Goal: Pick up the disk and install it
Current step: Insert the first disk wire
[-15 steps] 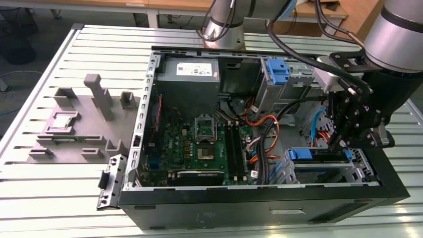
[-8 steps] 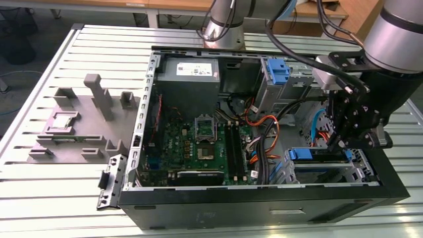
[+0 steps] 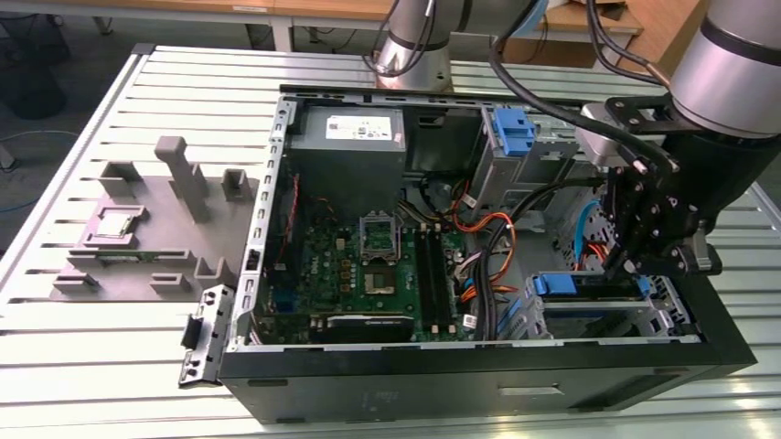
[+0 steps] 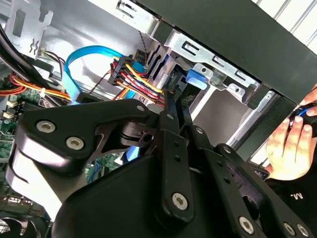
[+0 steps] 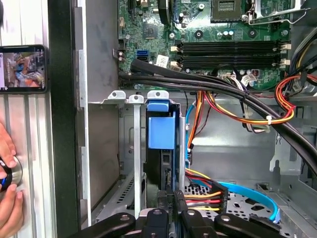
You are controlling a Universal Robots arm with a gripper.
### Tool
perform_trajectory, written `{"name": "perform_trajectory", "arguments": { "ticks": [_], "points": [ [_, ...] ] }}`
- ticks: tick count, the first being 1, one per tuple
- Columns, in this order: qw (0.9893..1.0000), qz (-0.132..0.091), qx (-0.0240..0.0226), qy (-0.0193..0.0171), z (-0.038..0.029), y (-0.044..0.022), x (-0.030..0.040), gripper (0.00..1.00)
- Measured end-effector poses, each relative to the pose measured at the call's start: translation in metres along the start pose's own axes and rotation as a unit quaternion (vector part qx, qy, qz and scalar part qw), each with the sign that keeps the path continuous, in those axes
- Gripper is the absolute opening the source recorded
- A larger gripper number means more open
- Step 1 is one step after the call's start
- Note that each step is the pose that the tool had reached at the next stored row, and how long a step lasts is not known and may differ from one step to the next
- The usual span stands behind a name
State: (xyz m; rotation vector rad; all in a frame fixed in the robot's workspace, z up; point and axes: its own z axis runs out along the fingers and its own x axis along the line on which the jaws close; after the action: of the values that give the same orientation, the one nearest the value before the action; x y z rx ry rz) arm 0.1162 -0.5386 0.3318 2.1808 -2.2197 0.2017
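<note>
The gripper is down inside the open computer case, fingers pinched on the disk, which stands on edge in the drive cage with metal rails close alongside. The first wrist view shows cables crowding nearby, plus a phone and a person's hand outside the case.

The DELL logo can be read on the motherboard (most labels show only as blurs).
</note>
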Motion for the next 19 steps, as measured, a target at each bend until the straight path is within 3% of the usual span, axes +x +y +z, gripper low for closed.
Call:
{"name": "perform_trajectory", "arguments": {
  "ticks": [19],
  "points": [
    [0.9999, 0.017, -0.0017, 0.0010, 0.0049, 0.0004, -0.0005, 0.17]
  ]
}}
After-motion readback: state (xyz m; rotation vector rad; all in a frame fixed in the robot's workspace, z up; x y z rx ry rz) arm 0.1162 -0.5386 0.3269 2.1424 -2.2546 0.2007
